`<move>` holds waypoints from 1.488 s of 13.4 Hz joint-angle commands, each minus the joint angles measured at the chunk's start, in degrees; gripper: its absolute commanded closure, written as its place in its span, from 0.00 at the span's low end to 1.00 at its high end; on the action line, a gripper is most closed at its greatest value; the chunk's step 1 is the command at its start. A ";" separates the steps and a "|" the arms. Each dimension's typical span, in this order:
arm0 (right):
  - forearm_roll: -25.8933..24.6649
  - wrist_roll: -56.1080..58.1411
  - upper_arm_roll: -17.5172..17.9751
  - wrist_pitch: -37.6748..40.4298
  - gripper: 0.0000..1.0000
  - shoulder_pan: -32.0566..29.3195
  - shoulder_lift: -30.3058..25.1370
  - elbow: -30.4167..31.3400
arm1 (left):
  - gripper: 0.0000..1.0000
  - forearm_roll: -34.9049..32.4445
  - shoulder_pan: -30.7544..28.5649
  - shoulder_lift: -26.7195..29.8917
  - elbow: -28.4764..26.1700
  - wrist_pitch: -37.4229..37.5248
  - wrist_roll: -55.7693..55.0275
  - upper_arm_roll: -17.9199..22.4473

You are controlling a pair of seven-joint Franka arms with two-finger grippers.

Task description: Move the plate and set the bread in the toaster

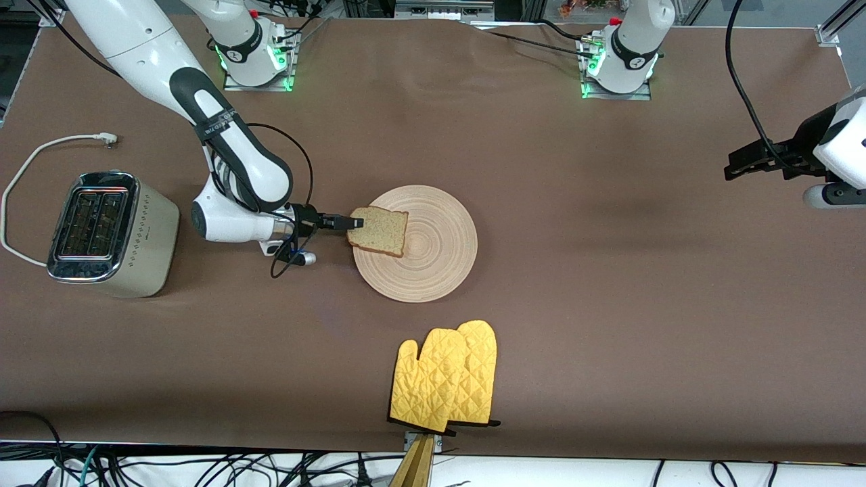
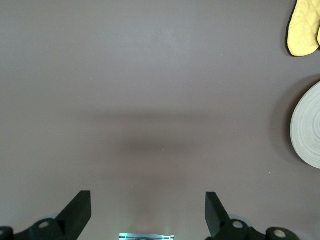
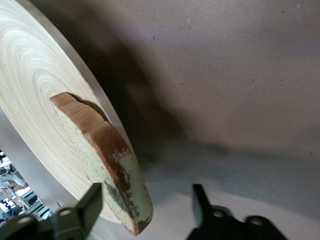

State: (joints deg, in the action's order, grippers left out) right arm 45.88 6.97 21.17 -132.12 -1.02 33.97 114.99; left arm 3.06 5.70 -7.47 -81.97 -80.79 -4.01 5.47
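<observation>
Brown matte covering spreads across the worktop [image 1: 582,284], with cables along its nearest edge. Right end effector [image 1: 352,222] has its fingers straddling the square brown bread slice [image 1: 380,230] on the round pale-wood plate [image 1: 433,270], not yet clenched. Cream two-slot toaster [image 1: 108,233] stands toward the right arm's end. Yellow quilted oven mitts [image 1: 446,379] lie nearer the camera. Left end effector [image 2: 148,212] waits released over bare worktop.
</observation>
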 commanded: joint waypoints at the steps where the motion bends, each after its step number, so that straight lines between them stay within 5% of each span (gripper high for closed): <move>1: 1.14 0.85 0.72 -0.42 0.92 -0.47 -0.84 0.41 | 0.00 0.55 -0.25 -0.35 0.84 0.11 0.59 -1.42; 2: 1.05 1.03 0.72 -0.42 1.00 -0.47 -0.92 0.33 | 0.00 -0.15 -1.03 -0.17 0.84 -0.15 -0.55 -4.13; 5: 0.44 1.47 0.72 -0.42 1.00 -0.39 -0.93 0.15 | 0.00 -4.28 -2.35 3.15 -0.55 -1.38 -7.91 -10.89; 8: 0.17 1.47 0.72 -0.42 1.00 -0.30 -1.01 -0.38 | 0.00 -4.20 -13.15 4.57 -1.18 -1.30 -9.61 -21.01; 11: -1.66 1.29 0.63 -0.42 1.00 0.75 -1.28 -1.78 | 0.00 -3.94 -14.05 4.14 -0.92 -1.12 -9.61 -20.51; 14: -9.30 0.76 0.63 -0.16 1.00 0.67 -1.45 -3.98 | 0.00 -3.50 -13.79 4.05 -0.47 -0.95 -9.96 -19.45; 16: -10.81 0.76 0.45 -0.07 1.00 0.58 -1.98 -4.60 | 0.00 -3.32 -7.85 3.96 -0.39 -1.12 -9.70 -12.45; 20: -13.71 0.24 -3.57 8.94 1.00 0.41 -2.42 -9.76 | 0.00 -2.88 -6.93 4.13 -0.39 -0.95 -9.96 -11.01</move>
State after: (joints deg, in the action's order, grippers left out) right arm 33.98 7.75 20.64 -129.73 -0.45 32.87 108.29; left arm -0.13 -2.13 -3.92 -82.24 -81.91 -13.51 -6.37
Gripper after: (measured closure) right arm 0.930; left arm 0.000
